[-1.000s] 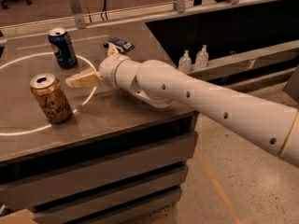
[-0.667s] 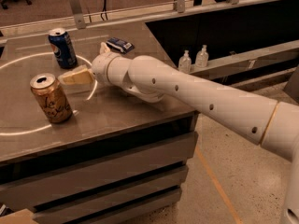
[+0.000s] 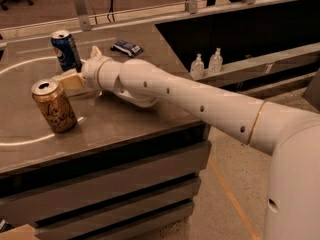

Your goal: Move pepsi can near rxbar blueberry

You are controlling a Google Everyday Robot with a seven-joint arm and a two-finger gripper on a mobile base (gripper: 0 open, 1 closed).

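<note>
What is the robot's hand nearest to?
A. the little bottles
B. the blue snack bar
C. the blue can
C: the gripper sits just in front of the blue can, while the snack bar and the bottles are farther off to the right.

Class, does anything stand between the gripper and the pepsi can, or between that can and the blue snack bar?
Nothing visible separates the gripper from the pepsi can; it sits right beside it. Between can and snack bar only the robot's own wrist intrudes. The gold can stands off that path, nearer the camera.
</note>
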